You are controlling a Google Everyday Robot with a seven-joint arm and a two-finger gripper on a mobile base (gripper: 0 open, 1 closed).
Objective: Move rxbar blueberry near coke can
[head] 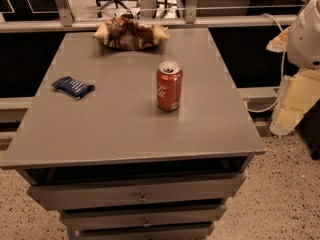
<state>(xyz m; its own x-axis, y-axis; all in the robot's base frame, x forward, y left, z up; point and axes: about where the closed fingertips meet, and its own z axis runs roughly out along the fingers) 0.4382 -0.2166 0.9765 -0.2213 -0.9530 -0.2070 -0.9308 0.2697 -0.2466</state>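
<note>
Grey table holds one rxbar blueberry, one coke can; gripper out of view

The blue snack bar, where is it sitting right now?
The rxbar blueberry lies flat near the left edge of the table, well left of the coke can; the gripper hangs beyond the right edge.

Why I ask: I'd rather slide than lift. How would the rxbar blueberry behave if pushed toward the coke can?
The rxbar blueberry lies flat, so it would probably slide, not roll. Its crinkled wrapper likely gives a little. The coke can stands upright, so a bump might tip it. The gripper hangs right of the table.
</note>
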